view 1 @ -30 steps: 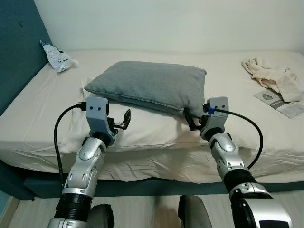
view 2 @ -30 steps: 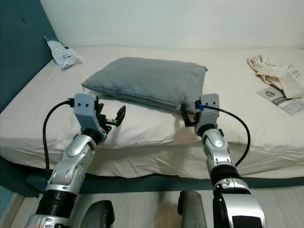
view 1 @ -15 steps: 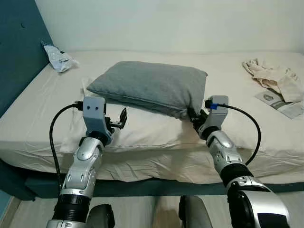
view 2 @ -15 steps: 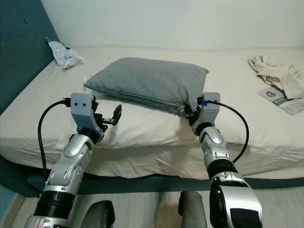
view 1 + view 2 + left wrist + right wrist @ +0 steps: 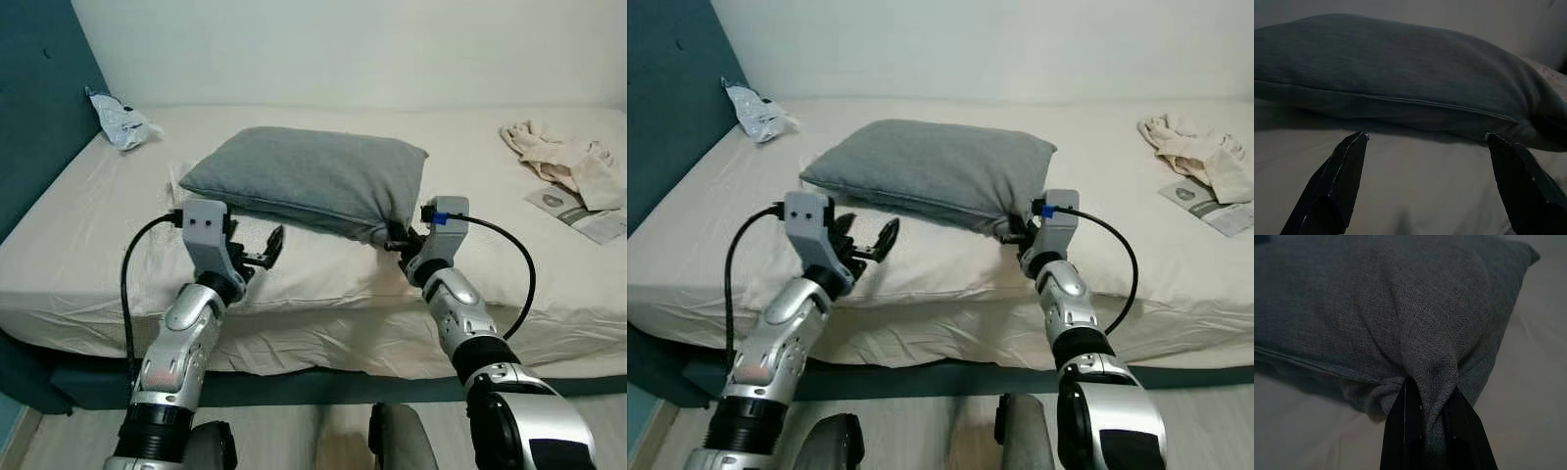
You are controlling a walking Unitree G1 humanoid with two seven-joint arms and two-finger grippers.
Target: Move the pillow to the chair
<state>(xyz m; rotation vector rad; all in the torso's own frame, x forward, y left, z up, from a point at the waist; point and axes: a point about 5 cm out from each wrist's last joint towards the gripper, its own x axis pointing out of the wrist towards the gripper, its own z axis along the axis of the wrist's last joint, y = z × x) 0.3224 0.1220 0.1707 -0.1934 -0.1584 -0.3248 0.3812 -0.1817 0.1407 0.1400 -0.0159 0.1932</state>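
Left gripper (image 5: 263, 251) has moved in toward the pillow's (image 5: 313, 176) near edge, fingers spread, not touching. Right gripper (image 5: 1432, 418) pinches the pillow's near right corner, fabric bunched betw. its fingers. Pillow lies mid-bed (image 5: 88, 235), crumpled cloth (image 5: 563, 162) well right.

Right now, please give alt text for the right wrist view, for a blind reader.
The right claw pinches a bunched corner of the grey pillow between its two black fingers. The pillow lies on a pale bed sheet.
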